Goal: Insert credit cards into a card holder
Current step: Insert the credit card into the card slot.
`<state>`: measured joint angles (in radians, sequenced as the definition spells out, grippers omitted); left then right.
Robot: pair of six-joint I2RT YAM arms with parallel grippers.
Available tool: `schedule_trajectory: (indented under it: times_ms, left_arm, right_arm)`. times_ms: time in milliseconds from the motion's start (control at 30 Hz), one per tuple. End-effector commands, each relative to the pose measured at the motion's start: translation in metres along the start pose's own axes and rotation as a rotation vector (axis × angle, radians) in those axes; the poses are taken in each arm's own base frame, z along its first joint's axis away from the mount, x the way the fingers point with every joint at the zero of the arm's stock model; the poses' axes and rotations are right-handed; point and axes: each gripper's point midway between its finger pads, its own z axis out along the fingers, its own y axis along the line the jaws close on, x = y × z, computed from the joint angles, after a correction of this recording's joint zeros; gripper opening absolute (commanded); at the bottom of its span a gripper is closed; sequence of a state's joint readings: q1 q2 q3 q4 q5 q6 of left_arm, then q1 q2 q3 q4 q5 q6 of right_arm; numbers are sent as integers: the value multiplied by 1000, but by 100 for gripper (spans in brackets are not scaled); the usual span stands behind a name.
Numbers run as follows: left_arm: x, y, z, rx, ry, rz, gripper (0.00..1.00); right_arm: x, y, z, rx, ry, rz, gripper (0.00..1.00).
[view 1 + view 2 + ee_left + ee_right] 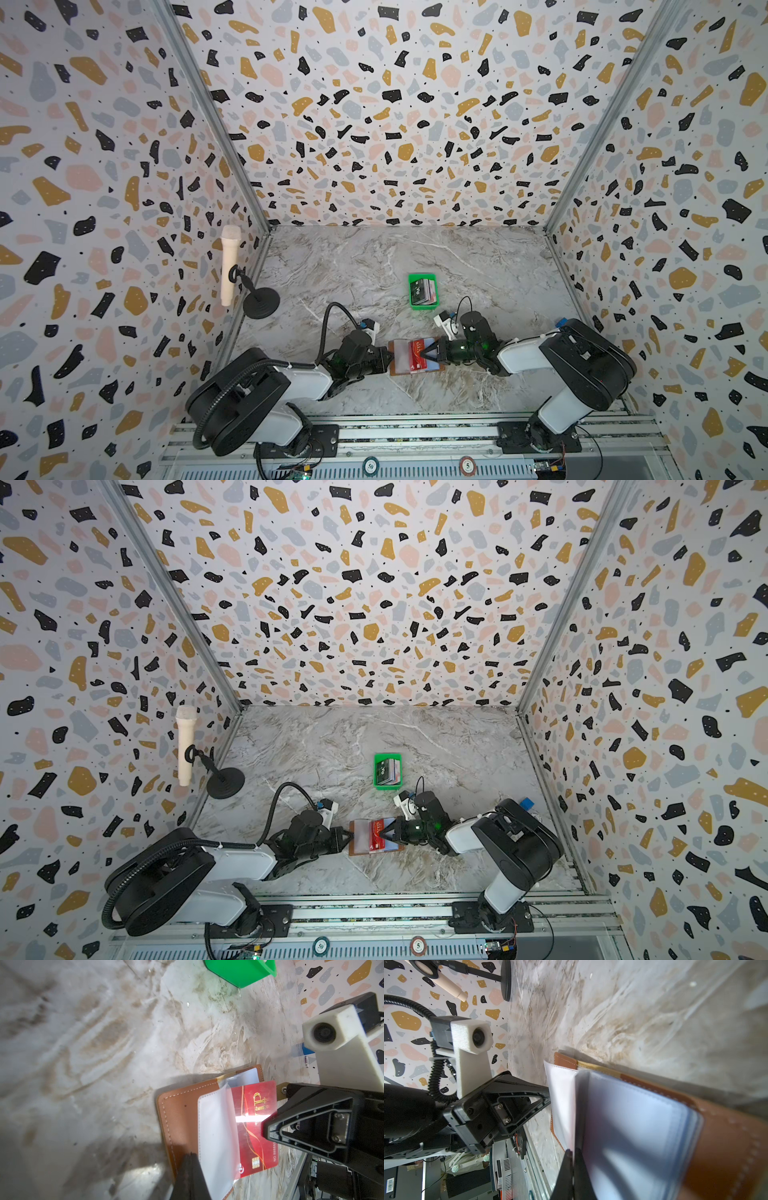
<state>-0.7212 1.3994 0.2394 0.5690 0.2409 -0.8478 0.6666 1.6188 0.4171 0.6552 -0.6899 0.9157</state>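
The tan card holder [401,358] lies open on the marble table, and its clear sleeves [633,1126] fan upward. My left gripper [190,1156] is shut with nothing between its fingers. Its tips rest on the leather cover [178,1115] at the holder's left edge. My right gripper [422,354] is shut on the far edge of a red credit card [255,1126]. That card is tilted over the holder, with one end tucked under a pale sleeve [216,1136]. More credit cards [423,290] stand in a small green tray [421,276] behind the holder.
A microphone [230,266] on a black round-based stand [261,302] sits at the table's left edge. Patterned walls close in three sides. A metal rail [415,432] with both arm bases runs along the front. The green tray [239,970] is close behind my grippers.
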Motion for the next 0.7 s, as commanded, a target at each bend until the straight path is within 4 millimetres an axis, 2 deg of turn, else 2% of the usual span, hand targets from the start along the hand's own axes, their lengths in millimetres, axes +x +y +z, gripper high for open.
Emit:
schedule_trajectory:
  times_ms: [0, 667]
  left_arm:
    - [11, 12, 3, -45, 43, 9, 0]
    - [13, 19, -1, -53, 59, -2, 0]
  right_arm:
    - [0, 9, 5, -17, 27, -35, 0]
    - [-3, 21, -3, -43, 4, -92, 0]
